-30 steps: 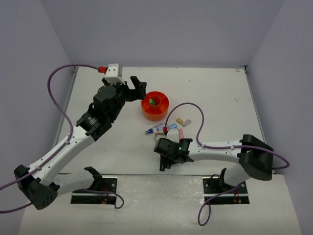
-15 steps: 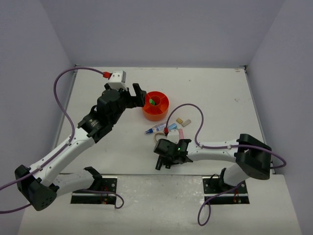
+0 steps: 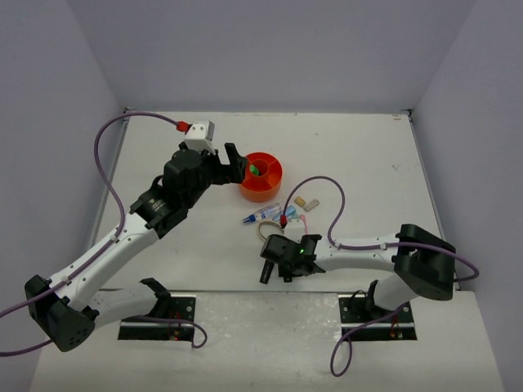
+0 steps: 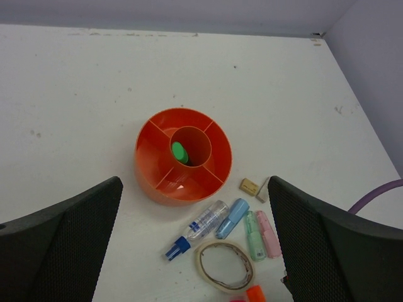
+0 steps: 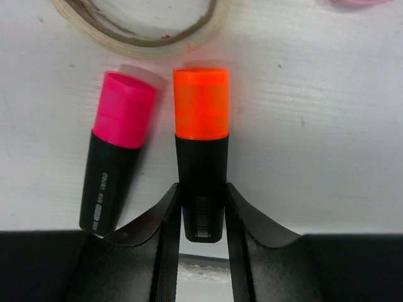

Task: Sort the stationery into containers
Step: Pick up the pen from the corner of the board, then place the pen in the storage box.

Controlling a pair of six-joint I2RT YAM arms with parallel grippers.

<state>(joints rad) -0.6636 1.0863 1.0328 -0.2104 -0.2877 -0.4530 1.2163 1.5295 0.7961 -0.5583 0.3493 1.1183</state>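
Note:
My right gripper [image 5: 201, 192] is shut on the black barrel of the orange-capped highlighter [image 5: 200, 119], which lies on the table. A pink-capped highlighter [image 5: 117, 141] lies just to its left, untouched. Beyond both caps is the tan tape roll [image 5: 135, 34]. My left gripper [image 4: 194, 189] hangs wide open above the round orange organizer [image 4: 154, 185], whose centre cup holds a green-capped highlighter [image 4: 179, 151]. Beside the organizer lie the blue-tipped white pen [image 4: 201, 225], pastel mini markers [image 4: 254, 236] and two tan blocks [image 4: 249, 185]. In the top view the right gripper [image 3: 275, 265] is near the table's front.
The right arm's purple cable [image 3: 315, 184] loops over the table near the tan blocks [image 3: 305, 201]. The organizer [image 3: 261, 191] sits mid-table, with the loose stationery between it and the right gripper. White table [image 3: 384, 163] extends to the right.
The right gripper's fingers have closed in on the orange-capped highlighter's barrel. The left arm has lowered slightly, staying open.

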